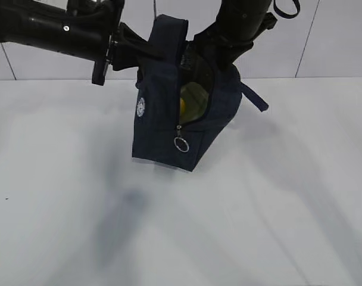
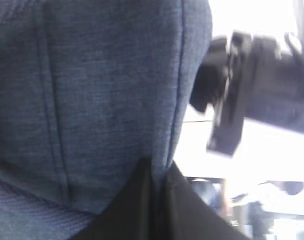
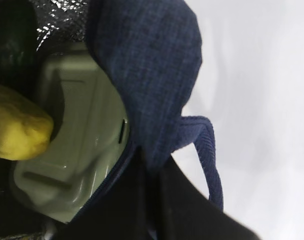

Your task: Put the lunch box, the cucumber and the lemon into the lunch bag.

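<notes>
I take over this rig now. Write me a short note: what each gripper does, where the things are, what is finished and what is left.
Left gripper: shut on the lunch bag, pinching the fabric on its left side.
Right gripper: shut on the lunch bag's right edge, beside the loop handle.
The bag stands on the table, held open at the top; the zipper ring hangs in front.
Inside: the lunch box with its pale green lid, and the lemon resting against it.
Cucumber: only a dark shape in the bag's corner, I cannot confirm it.
Left: check the cucumber, then release the bag.
</notes>
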